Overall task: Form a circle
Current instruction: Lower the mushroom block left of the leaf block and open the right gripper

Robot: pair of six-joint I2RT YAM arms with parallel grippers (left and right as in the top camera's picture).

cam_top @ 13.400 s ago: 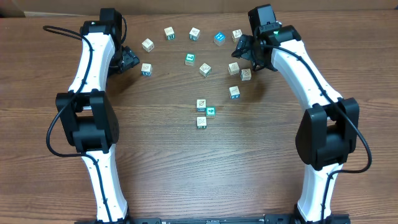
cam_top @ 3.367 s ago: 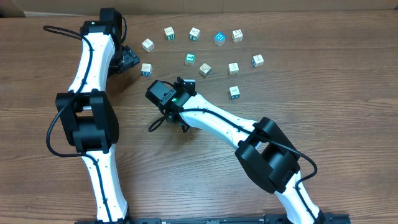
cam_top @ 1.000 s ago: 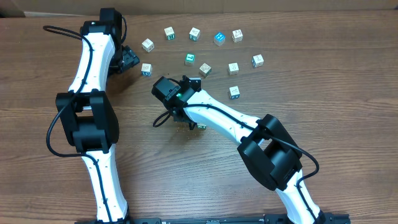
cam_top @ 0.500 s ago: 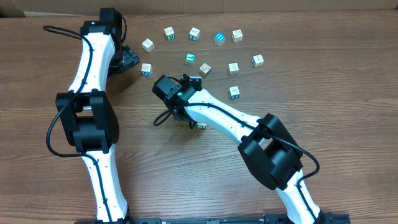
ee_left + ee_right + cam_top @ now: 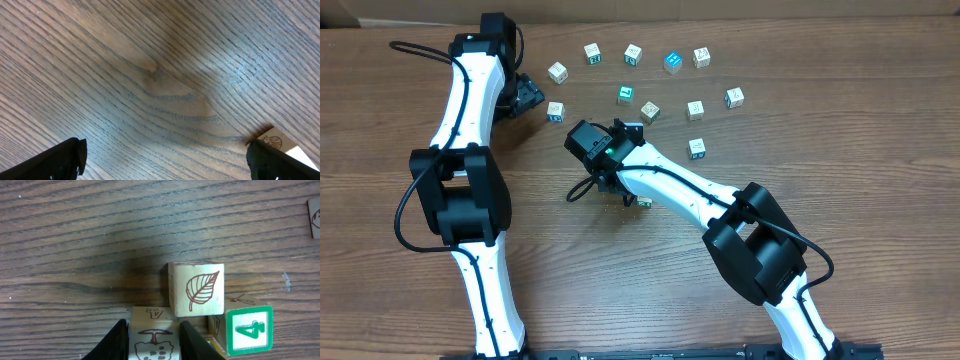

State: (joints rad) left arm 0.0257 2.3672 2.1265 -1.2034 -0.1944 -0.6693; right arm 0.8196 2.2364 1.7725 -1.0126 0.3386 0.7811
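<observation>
Cube (image 5: 152,344) sits clamped in outstretched right gripper (image 5: 153,326).

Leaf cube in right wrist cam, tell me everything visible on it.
The leaf cube is pale and wood-looking, with a brown leaf printed on its top face and a plain shaded left side. It sits flat on the table, apparently touching the clamped cube in front of it and the green 4 cube at its right.
</observation>
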